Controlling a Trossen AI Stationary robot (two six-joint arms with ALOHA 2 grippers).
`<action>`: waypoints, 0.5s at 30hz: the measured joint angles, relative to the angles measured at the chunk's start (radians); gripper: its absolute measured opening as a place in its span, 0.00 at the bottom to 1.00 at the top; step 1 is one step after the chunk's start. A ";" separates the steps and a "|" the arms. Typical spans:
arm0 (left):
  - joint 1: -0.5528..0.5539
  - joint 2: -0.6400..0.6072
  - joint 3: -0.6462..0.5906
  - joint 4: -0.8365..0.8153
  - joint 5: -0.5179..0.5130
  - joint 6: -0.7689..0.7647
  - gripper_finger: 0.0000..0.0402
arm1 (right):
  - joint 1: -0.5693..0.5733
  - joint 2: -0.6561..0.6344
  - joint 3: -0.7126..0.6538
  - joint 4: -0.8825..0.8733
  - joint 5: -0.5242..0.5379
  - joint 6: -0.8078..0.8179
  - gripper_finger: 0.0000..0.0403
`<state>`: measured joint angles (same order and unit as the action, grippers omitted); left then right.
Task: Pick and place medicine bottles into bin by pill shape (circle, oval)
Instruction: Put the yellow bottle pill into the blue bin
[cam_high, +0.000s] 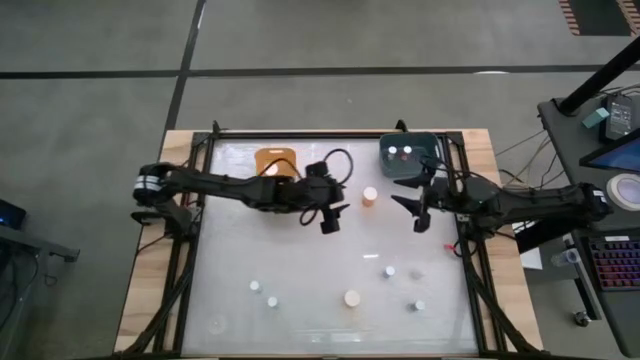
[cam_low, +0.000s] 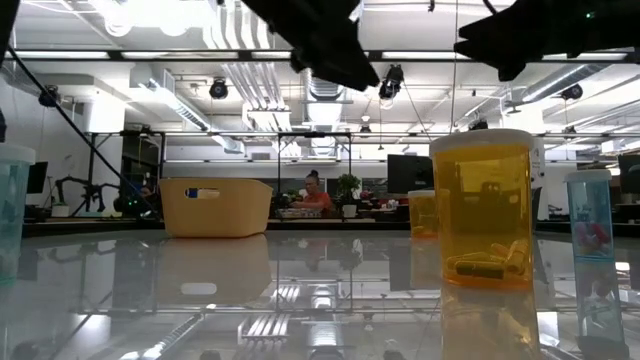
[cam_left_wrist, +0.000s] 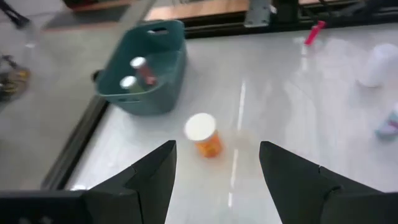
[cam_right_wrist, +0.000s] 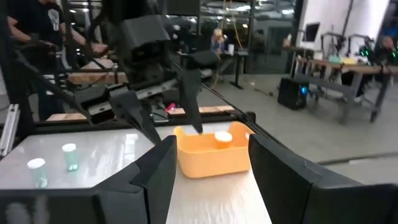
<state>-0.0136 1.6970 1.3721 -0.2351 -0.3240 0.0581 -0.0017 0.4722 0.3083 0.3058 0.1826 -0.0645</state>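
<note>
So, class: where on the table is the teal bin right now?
In the high view, the teal bin sits at the table's far edge on the right side, just behind the right gripper, with two bottles inside.

Bright overhead glare, blurred wrist views.

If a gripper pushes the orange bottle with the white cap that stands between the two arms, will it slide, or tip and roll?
The orange bottle would probably slide first, because the table looks glossy. It stands upright and narrow, so a push near the cap may tip it. Once down, its round body would likely roll.
</note>
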 joint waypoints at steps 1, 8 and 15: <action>0.005 0.019 0.025 -0.017 0.019 0.000 0.53 | 0.000 -0.011 -0.005 0.001 -0.009 -0.011 0.48; 0.041 0.121 0.150 -0.073 0.100 -0.001 0.53 | 0.000 -0.088 -0.033 0.028 -0.083 -0.068 0.48; 0.066 0.198 0.230 -0.058 0.114 -0.002 0.53 | 0.000 -0.166 -0.041 0.023 -0.105 -0.091 0.48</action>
<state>0.0523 1.8949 1.6020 -0.2930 -0.2096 0.0565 -0.0021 0.3060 0.2669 0.3290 0.0780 -0.1557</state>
